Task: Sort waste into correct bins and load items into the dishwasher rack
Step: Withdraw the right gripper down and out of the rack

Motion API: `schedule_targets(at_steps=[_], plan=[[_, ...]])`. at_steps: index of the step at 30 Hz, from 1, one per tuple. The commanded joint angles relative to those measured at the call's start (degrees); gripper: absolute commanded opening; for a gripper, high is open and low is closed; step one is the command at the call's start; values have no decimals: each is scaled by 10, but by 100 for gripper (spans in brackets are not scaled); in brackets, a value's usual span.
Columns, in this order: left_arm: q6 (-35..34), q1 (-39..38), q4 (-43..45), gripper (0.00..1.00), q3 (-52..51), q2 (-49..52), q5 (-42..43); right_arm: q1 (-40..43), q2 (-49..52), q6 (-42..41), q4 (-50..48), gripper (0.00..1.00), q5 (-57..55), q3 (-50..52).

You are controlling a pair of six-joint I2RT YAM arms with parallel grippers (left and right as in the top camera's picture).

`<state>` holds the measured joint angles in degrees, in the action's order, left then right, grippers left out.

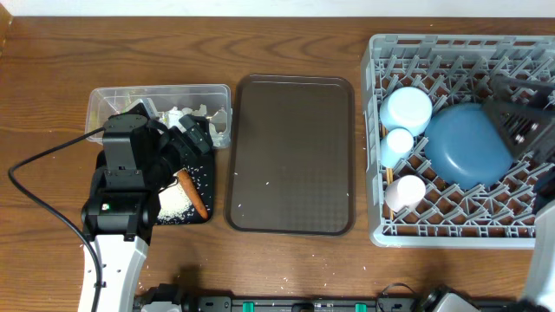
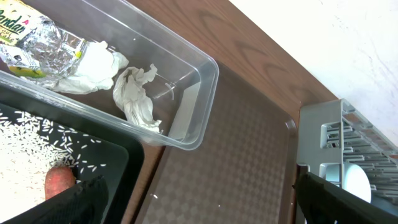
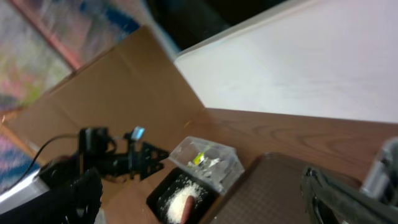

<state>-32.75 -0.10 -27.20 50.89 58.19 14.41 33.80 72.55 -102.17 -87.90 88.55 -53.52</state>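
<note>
Hovering left gripper (image 2: 199, 186), spread wide, by short orange carrot (image 1: 192, 192) in shallow black rectangular tray (image 2: 121, 163), left of brown serving tray (image 1: 290, 156); judging it firm, light, roll-prone; favouring mid-length pinch; holding right gripper (image 3: 200, 186) wide, right of that tray.

Partial "…ndan" on yellow-green wrapper (image 2: 22, 38)

carrot (image 1: 192, 195) orange | rack (image 1: 451, 59) grey | serving tray (image 1: 291, 156) brown (diamond pattern)

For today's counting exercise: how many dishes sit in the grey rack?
4: light-blue bowl at the rack's upper left, small light-blue cup below it, pinkish-white cup lower left, dark-blue bowl centre. The right arm could hide others.
</note>
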Motion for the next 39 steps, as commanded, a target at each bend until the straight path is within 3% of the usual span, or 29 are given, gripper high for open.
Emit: schedule_targets(at_steps=[1,6,15,39], plan=[[10,2,-2,98,0,2,-3,-24,-56,-16,-10,99,4,-8],[10,2,-2,98,0,2,-3,-40,-144,-15,103,99,4,-8],[10,2,-2,98,0,2,-3,-40,-240,-15,110,99,4,-8],[10,2,-2,98,0,2,-3,-40,-250,-15,110,99,4,-8]])
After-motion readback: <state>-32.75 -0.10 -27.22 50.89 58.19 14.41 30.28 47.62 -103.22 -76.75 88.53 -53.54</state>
